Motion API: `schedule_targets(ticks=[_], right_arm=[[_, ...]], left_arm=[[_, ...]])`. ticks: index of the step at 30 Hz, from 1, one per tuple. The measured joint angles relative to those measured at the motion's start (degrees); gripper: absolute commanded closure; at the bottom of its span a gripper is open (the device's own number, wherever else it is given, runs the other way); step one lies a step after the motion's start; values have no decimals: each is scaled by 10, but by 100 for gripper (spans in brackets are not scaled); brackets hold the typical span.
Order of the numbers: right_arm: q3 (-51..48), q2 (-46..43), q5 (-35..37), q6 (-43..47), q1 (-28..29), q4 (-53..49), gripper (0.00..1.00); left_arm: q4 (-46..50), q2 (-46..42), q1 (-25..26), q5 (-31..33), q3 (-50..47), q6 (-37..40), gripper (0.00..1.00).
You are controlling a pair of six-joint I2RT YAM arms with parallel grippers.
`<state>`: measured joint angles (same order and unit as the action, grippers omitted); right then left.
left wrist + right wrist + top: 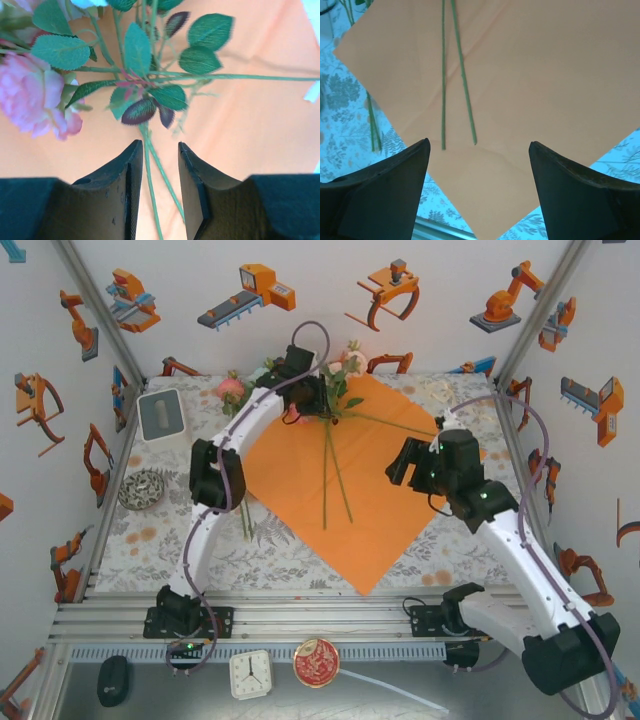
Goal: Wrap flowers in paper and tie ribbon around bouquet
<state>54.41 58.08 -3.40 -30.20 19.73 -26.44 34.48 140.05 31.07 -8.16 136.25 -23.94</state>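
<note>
1. Paper (350, 490): spread flat mid-worktop (280, 550), one corner pointing near.
2. Flowers (326, 455): lying on paper, blooms far, stems running near; stray stems (245, 520) just off its left edge.
3. Left gripper (159, 145): over far corner of paper, jaws apart, a stem passing between, ungripped.
4. Right gripper (479, 144): above right part of paper, jaws wide apart, empty.
</note>
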Motion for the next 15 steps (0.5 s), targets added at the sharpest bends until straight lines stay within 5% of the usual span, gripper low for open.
schedule_targets(ticks=[5,11,15], right_arm=[[104,123,-16,136,-32,-4,20],[293,367,-10,346,-40,-38,19],[400,518,7,452,-42,-67,19]], left_arm=[[-34,-174,10,-7,-149,24,59],[-221,-527,44,-17,-580,48,51],[-261,-675,69,-10,-743,72,39]])
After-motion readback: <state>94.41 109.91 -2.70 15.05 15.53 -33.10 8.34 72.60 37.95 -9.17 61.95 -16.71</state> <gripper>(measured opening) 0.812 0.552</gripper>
